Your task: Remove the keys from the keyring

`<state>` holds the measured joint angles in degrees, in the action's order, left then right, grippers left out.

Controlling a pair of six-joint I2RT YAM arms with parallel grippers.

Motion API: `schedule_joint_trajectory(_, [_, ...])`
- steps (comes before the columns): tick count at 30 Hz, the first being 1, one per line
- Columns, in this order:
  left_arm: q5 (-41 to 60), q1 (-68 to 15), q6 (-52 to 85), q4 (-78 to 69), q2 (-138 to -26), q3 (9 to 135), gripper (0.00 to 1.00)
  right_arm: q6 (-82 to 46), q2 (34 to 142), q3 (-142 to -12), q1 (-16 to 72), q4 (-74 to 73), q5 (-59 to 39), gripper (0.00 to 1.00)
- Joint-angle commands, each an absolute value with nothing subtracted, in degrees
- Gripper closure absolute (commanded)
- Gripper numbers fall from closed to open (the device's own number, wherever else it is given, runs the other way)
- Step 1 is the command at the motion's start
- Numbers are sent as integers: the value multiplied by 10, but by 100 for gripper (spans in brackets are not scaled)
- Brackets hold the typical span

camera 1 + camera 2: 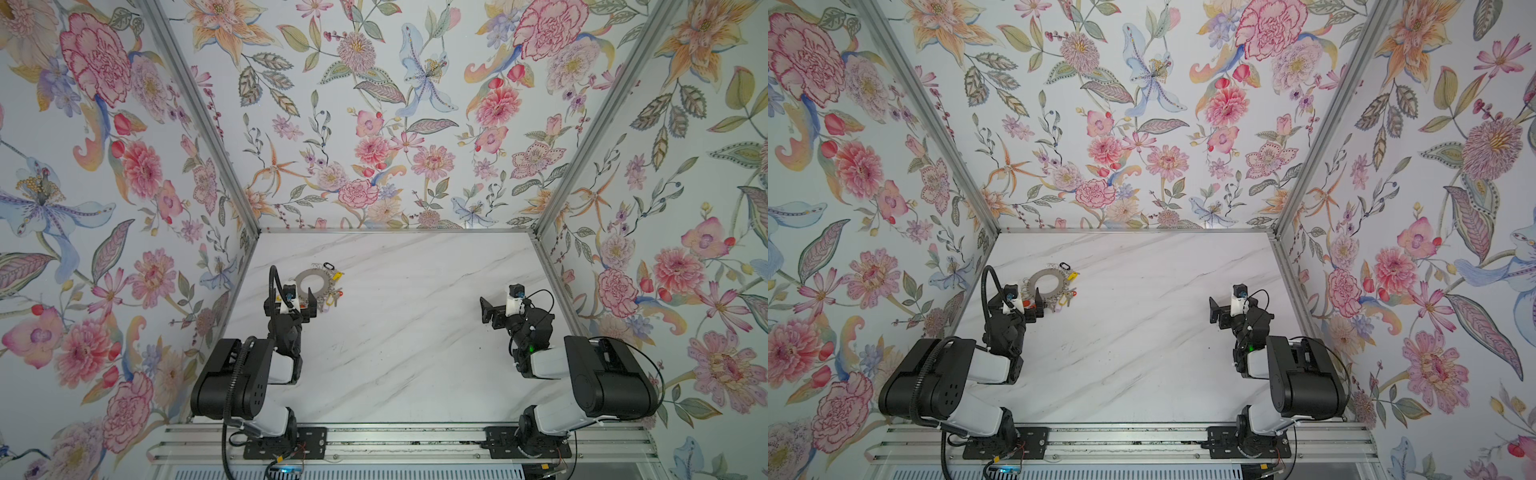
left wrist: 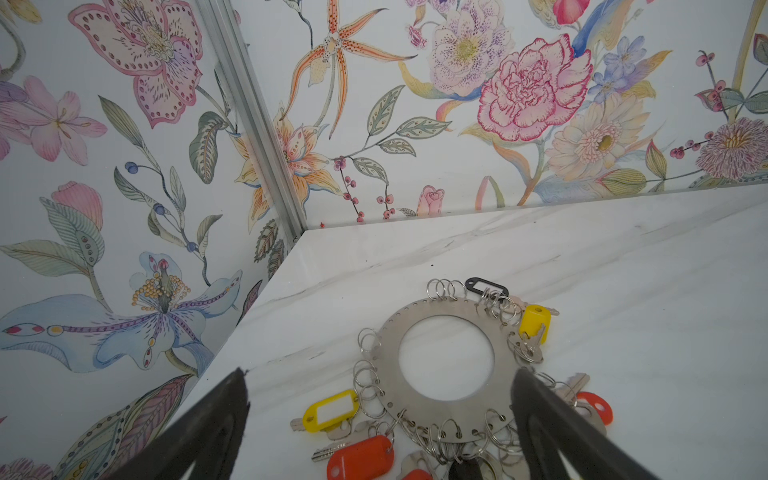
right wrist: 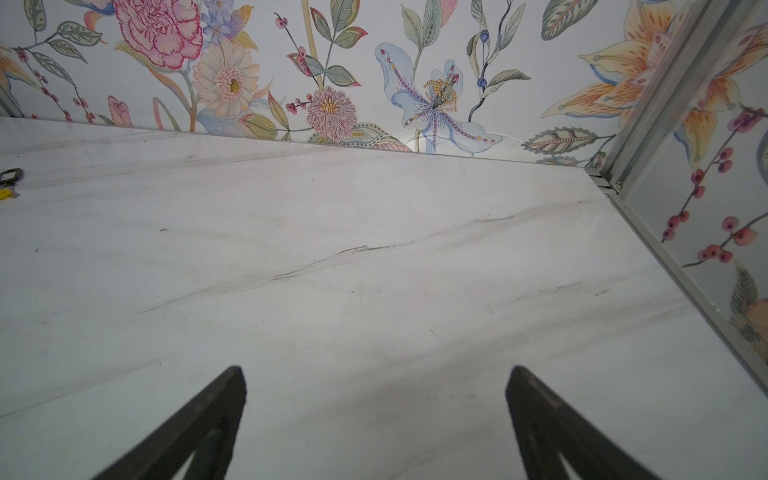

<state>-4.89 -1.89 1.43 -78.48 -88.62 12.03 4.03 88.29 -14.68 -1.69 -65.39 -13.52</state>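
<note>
The keyring [image 1: 312,271] [image 1: 1045,272] is a flat grey disc with a big round hole, lying on the marble table at the back left. The left wrist view shows its rim [image 2: 449,419] fringed with wire loops. The keys hang from these loops: a yellow-tagged one [image 2: 330,409], an orange-red-tagged one [image 2: 360,457], a yellow-capped one [image 2: 535,322] and a red one [image 2: 596,407]. My left gripper [image 1: 291,296] [image 2: 379,376] is open at the disc's near edge. One finger [image 2: 540,415] overlaps the rim; the other is over bare table. My right gripper [image 1: 488,313] [image 3: 374,374] is open and empty, far right.
A small black clip [image 2: 484,286] lies at the disc's far edge. The floral side wall [image 1: 232,266] and the back wall stand close to the keyring. The marble table [image 1: 407,316] stretches between the two arms. An aluminium rail [image 1: 399,440] runs along the front.
</note>
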Motion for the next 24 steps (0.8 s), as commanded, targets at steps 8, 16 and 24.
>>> schedule_joint_trajectory(8, [-40, -19, 10, -794, -889, 122, 1, 34, 884, -152, -24, -665, -152, 1])
schedule_joint_trajectory(16, [-61, -20, 28, -615, -753, 152, 1, 44, 756, -182, -20, -500, -169, 1])
schedule_joint_trajectory(24, [-90, -21, 123, -312, -685, 320, 1, -10, 658, -250, 8, -346, -258, 1])
